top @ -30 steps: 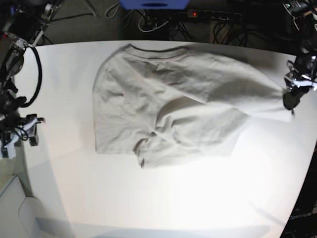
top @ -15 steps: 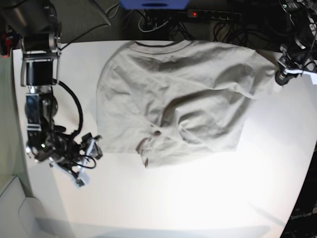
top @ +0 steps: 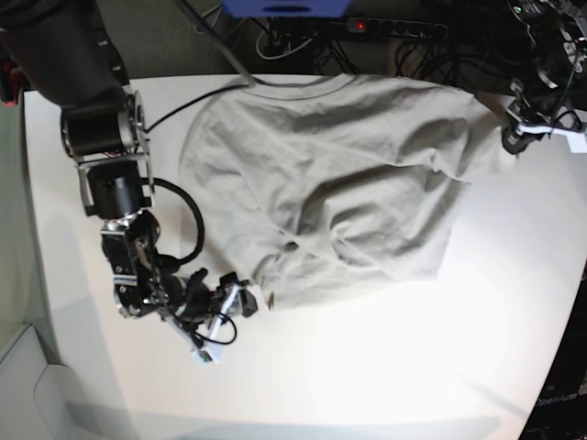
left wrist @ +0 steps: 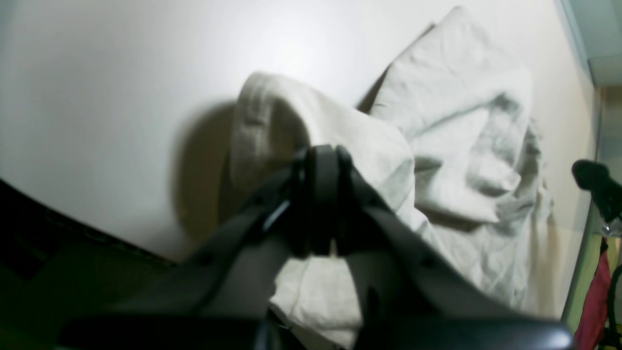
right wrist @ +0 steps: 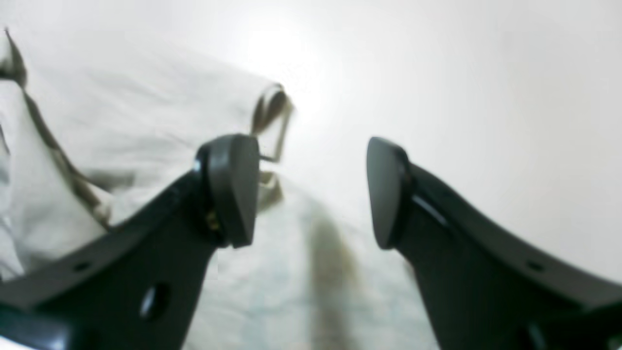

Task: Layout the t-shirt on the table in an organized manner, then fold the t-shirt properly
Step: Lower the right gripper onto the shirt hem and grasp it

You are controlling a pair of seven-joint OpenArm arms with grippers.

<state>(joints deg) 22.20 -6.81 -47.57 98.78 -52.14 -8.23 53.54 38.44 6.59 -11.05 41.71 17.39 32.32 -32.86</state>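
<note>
The light grey-beige t-shirt [top: 348,174] lies wrinkled on the white table [top: 367,367], collar toward the far edge, with a bunched fold near its lower hem. My left gripper [top: 514,139] is at the far right, shut on the shirt's sleeve. In the left wrist view its closed fingers [left wrist: 323,160] pinch a fold of the t-shirt [left wrist: 461,121]. My right gripper [top: 240,302] stands open at the shirt's lower left hem corner. In the right wrist view its gripper [right wrist: 311,189] is spread over the edge of the t-shirt [right wrist: 121,121], holding nothing.
A power strip and cables [top: 394,27] lie beyond the table's far edge, next to a blue object [top: 284,7]. The right arm's body [top: 110,165] stretches along the table's left side. A red item [left wrist: 595,301] hangs off the table.
The right arm swung in from the left edge to the shirt's lower left hem, staying open. The left gripper pulled the sleeve toward the table's far edge, spreading the shirt.
</note>
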